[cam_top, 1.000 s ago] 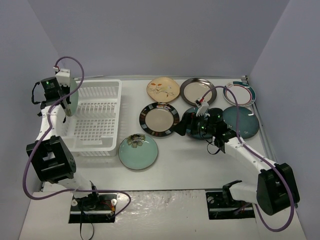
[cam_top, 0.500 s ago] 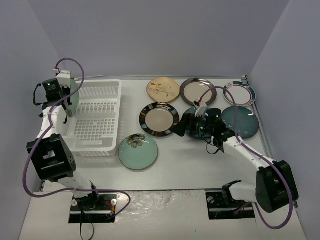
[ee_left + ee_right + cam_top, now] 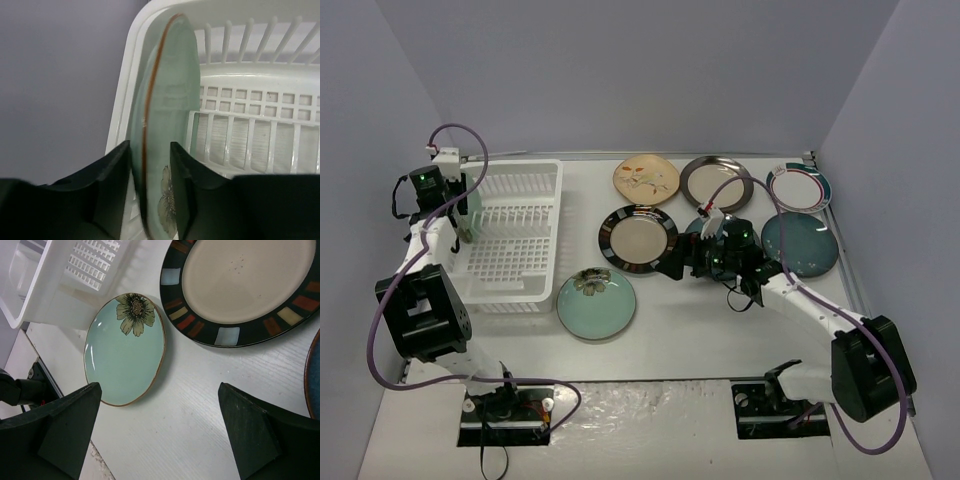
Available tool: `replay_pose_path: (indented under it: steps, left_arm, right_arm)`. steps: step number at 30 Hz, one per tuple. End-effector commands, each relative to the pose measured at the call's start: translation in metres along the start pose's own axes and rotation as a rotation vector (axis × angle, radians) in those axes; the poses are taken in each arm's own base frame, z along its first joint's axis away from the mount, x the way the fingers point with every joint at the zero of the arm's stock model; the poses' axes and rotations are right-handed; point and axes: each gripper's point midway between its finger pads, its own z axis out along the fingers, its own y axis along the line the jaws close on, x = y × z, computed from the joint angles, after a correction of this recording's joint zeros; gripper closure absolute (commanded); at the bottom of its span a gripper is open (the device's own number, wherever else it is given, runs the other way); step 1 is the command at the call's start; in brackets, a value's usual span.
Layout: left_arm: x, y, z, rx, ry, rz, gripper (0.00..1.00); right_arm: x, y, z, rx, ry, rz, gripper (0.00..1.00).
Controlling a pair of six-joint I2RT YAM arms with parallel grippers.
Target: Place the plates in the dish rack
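A teal plate [image 3: 170, 95] stands on edge at the left end of the rack [image 3: 520, 175], upper left of the top view. The left gripper [image 3: 150, 150] straddles its rim, a finger close on each side; I cannot tell whether they pinch it. The right gripper [image 3: 160, 440], spread wide and empty, hangs over the table [image 3: 200, 405] near centre, beside a beige plate [image 3: 240, 285]; the other plates [image 3: 646, 178] lie flat.

Left wrist view: light teal floral ceramic plate [image 3: 167, 125] runs off the bottom edge. Can't tell if the left gripper [image 3: 150, 147] actually touches it. Right wrist view: dark-rimmed beige round plate [image 3: 240, 280] cropped top and right, dark blue plate [image 3: 315, 380] only a sliver at the right edge, white slotted plastic dish rack [image 3: 60, 270] cropped top-left.
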Motion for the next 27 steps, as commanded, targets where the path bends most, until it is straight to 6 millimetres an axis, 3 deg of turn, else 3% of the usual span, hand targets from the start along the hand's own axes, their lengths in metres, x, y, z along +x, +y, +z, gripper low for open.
replay_pose_path:
  steps: [1,7,11,15,19,27]
  left_arm:
    - [-0.071,0.026,-0.026,-0.083,-0.212,-0.031,0.5]
    - [-0.086,0.03,-0.049,-0.091,-0.242,-0.078,0.22]
    - [-0.102,0.032,-0.08,-0.103,-0.246,-0.197,0.05]
    - [-0.114,0.024,-0.12,-0.079,-0.232,-0.35,0.03]
    - [-0.11,0.009,-0.155,-0.021,-0.205,-0.464,0.03]
    - [-0.088,-0.057,-0.212,0.229,-0.219,-0.475,0.03]
  right_arm:
    - [-0.008,0.011,0.008,-0.015,-0.02,-0.065,0.0]
    - [0.003,0.01,0.021,0.008,0.017,-0.055,0.0]
    - [0.022,0.01,0.038,-0.01,0.085,-0.027,0.0]
    - [0.043,0.017,0.055,-0.077,0.158,0.011,0.01]
    - [0.062,0.023,0.072,-0.11,0.23,0.015,0.02]
    - [0.088,0.028,0.095,-0.164,0.318,0.064,0.06]
